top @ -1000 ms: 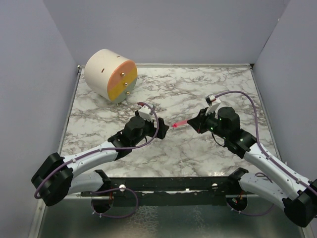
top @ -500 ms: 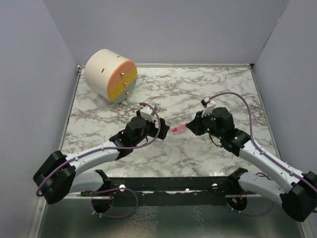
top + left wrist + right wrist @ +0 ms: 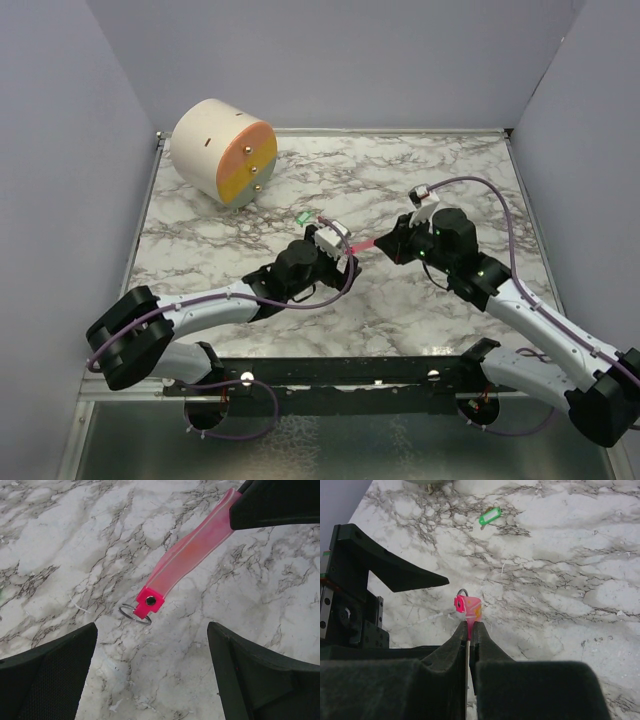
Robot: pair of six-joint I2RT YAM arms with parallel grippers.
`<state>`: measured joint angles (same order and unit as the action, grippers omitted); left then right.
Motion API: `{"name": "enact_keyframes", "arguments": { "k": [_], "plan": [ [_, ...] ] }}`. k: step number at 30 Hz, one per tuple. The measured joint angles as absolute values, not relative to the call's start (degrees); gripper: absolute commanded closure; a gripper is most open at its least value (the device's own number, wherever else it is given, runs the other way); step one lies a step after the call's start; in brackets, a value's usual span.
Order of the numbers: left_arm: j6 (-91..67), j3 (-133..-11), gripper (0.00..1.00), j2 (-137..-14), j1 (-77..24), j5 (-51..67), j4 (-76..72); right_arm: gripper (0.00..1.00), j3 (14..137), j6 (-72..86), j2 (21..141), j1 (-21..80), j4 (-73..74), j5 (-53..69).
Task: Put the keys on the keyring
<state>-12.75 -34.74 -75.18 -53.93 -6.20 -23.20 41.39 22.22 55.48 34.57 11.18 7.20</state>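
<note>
Left gripper has slid rightward, jaws wide and empty, facing the keyring, whose pink strip the right gripper pinches tight. The keys lie on the marble table at the left gripper's eleven o'clock. Taking the strip with the left gripper likely comes next.

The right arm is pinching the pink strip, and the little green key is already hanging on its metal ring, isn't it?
Not quite: the right arm's fingers do pinch the pink strip, but the green key lies loose on the table, apart from the ring. The right wrist view shows it.
</note>
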Motion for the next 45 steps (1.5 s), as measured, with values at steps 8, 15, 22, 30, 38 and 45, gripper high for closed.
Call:
{"name": "enact_keyframes", "arguments": {
  "k": [8, 15, 22, 30, 38, 45],
  "plan": [
    [-9.02, -35.24, 0.07, -75.75, -55.09, -7.16, -25.93, 0.99, 42.22, 22.13, 54.59, 34.57, 12.97, 7.2],
    [-4.82, -36.29, 0.17, -78.26, -55.77, -8.64, -27.75, 0.99, 42.48, 21.67, 53.1, 34.57, 14.31, 7.25],
    [-2.37, -37.91, 0.29, -80.68, -56.07, -8.69, -29.54, 0.99, 43.07, 21.12, 51.81, 34.57, 15.97, 7.22],
    [-0.8, -37.91, 0.24, -80.82, -56.14, -8.64, -30.79, 0.99, 43.07, 21.12, 51.2, 34.57, 16.73, 7.18],
    [-1.67, -34.96, 0.11, -76.16, -56.27, -10.24, -31.77, 0.99, 43.07, 21.08, 50.39, 34.57, 16.78, 6.46],
    [-6.63, -33.52, 0.07, -70.15, -55.11, -10.59, -32.99, 0.99, 43.07, 20.27, 50.22, 34.57, 16.78, 5.63]
  ]
}}
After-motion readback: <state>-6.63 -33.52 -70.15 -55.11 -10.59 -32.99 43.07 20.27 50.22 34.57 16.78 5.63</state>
